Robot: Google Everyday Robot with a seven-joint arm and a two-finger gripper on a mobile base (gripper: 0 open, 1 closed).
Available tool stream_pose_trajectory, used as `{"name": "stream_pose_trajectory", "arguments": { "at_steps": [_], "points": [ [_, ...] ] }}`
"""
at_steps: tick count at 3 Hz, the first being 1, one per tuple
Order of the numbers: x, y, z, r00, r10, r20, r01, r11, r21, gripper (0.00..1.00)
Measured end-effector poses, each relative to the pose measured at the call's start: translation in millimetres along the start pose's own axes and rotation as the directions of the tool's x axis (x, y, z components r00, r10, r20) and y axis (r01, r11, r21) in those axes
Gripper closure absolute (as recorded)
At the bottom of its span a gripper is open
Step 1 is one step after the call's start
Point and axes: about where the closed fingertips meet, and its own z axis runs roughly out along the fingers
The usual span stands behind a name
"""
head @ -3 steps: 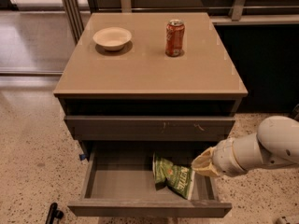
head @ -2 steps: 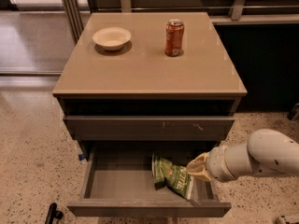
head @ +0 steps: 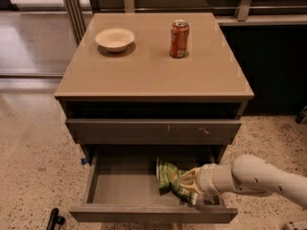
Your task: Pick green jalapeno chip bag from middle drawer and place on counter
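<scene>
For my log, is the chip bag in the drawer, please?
In: the green jalapeno chip bag lies inside the open drawer, gripper at its right.

Your arm (head: 261,176): one, white, in from the lower right edge of view, forearm lying nearly level, reaching left. Your wrist (head: 211,178): pale collar, in line with forearm. Your gripper (head: 188,180): at arm's tip, low, just right of centre

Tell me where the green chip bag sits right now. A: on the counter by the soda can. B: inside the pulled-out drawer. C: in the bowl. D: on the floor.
B: the green jalapeno chip bag lies in the open drawer, with the pincer reaching in from the right against it; the counter bears the bowl and soda can.
</scene>
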Motion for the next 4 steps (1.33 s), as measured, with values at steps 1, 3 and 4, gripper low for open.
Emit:
{"name": "stream_pose_trajectory", "arguments": {
  "at_steps": [1,3,4],
  "points": [
    [-0.3,-0.1,-0.4,1.000,-0.001,-0.001,0.001,1.0000,0.000,1.00],
    [16.0,-10.1,9.9,0.999,-0.010,-0.047,0.011,0.9997,0.022,0.58],
    [27.3,-18.9,22.6,0.998,-0.008,-0.069,0.009,0.9997,0.024,0.34]
  ]
}}
